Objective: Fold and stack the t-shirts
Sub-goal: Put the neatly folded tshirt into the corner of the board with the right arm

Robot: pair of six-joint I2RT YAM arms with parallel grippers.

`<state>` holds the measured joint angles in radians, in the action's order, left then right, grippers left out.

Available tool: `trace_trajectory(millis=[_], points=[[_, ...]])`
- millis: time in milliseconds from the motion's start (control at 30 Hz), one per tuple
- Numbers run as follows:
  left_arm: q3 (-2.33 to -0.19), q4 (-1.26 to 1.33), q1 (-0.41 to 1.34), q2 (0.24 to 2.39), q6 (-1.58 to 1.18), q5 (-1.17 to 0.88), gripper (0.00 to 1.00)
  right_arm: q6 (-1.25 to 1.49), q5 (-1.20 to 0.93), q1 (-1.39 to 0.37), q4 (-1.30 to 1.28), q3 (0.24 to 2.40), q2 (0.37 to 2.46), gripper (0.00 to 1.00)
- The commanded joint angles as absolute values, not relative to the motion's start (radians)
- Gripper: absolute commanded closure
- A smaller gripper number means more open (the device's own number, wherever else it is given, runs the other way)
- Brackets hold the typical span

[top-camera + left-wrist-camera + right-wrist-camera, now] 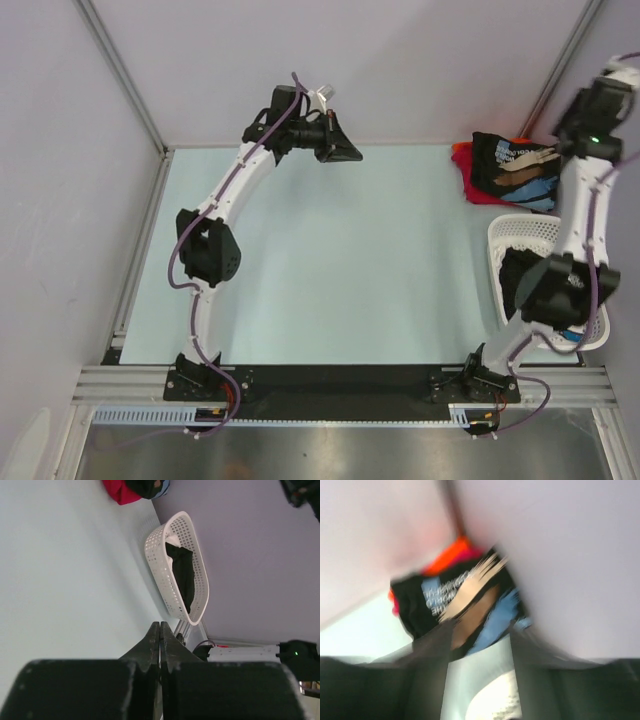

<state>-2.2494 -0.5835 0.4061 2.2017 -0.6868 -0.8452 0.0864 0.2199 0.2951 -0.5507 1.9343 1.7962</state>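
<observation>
Folded stack of t-shirts [505, 165] sits on the counter [330, 260] just beyond the white basket [520, 232]: black printed shirt [445, 600] uppermost, red shirt [120, 492] and orange shirt [452, 555] beneath. Another black shirt [182, 575] lies in the basket, unfolded. Right jaws stand apart and empty over the stack, though the wrist view is blurred. Left jaws are pressed together on nothing, raised well away from the basket, apparently parked clear.
</observation>
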Motion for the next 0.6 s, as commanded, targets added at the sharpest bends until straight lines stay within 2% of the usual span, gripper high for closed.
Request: trace_trajectory(millis=[0,33,67,167,267,367,567], points=[[-2.286,-0.515,0.469,2.266,-0.747,-0.907,1.0,0.234,-0.031,0.446,-0.521,1.794,1.563,0.84],[-2.261,-0.515,0.477,2.266,-0.744,-0.907,1.0,0.251,-0.022,0.463,-0.526,1.734,1.531,0.95],[-2.247,-0.515,0.492,2.269,-0.739,-0.91,1.0,0.259,-0.02,0.468,-0.517,1.591,1.472,1.0],[-2.204,-0.517,0.509,2.272,-0.733,-0.91,1.0,0.261,-0.067,0.45,-0.485,1.342,1.414,1.0],[-2.191,-0.526,0.511,2.275,-0.724,-0.907,1.0,0.241,-0.075,0.402,-0.482,1.256,1.457,1.0],[-2.187,-0.54,0.511,2.27,-0.709,-0.896,1.0,0.224,-0.09,0.396,-0.503,1.276,1.551,1.0],[-2.149,-0.586,0.509,2.224,-0.658,-0.861,1.0,0.218,-0.035,0.364,-0.525,1.544,1.79,1.0]])
